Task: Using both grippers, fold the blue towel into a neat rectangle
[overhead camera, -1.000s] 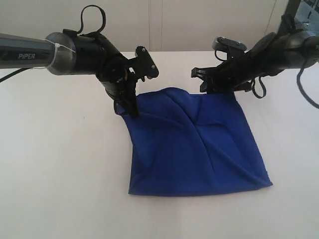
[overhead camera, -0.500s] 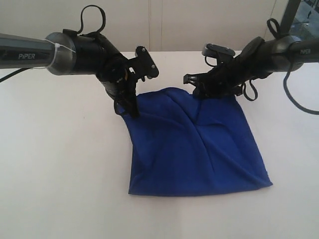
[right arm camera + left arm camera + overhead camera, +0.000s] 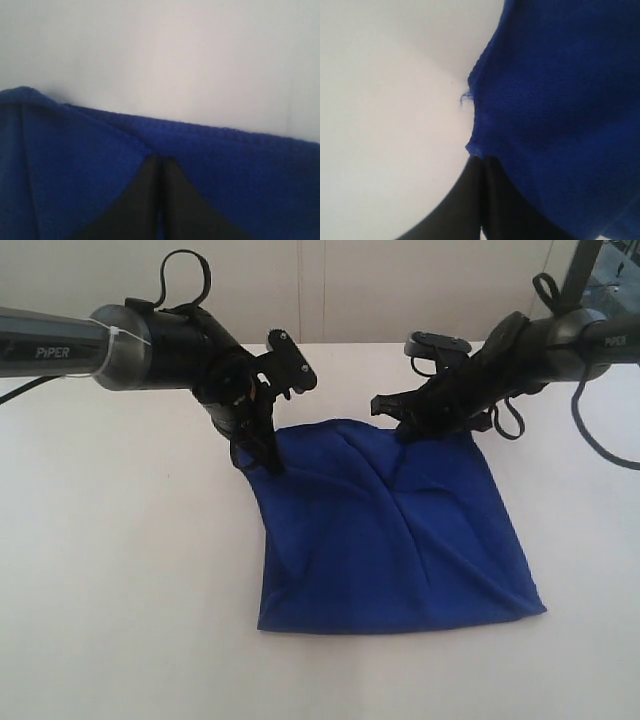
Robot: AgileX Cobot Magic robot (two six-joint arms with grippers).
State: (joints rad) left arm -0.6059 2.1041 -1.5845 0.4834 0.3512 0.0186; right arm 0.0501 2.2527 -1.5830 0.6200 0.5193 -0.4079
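The blue towel (image 3: 400,540) lies spread on the white table, creased through its middle, with its far edge lifted slightly. My left gripper (image 3: 270,462) is at the towel's far left corner. In the left wrist view the left gripper (image 3: 481,160) has its black jaws pressed together on the corner of the blue towel (image 3: 560,100), where a frayed thread sticks out. My right gripper (image 3: 401,432) is at the towel's far edge, right of centre. In the right wrist view the right gripper (image 3: 160,160) is shut on the blue towel (image 3: 75,165) just inside its edge.
The white table (image 3: 120,570) surrounds the towel on all sides. Its far edge meets a pale wall (image 3: 350,290) just behind both arms. Loose cable loops (image 3: 185,275) hang off each wrist.
The right arm swung left and down to the towel's far edge, and its jaws closed on the cloth. The left gripper kept its hold and barely shifted.
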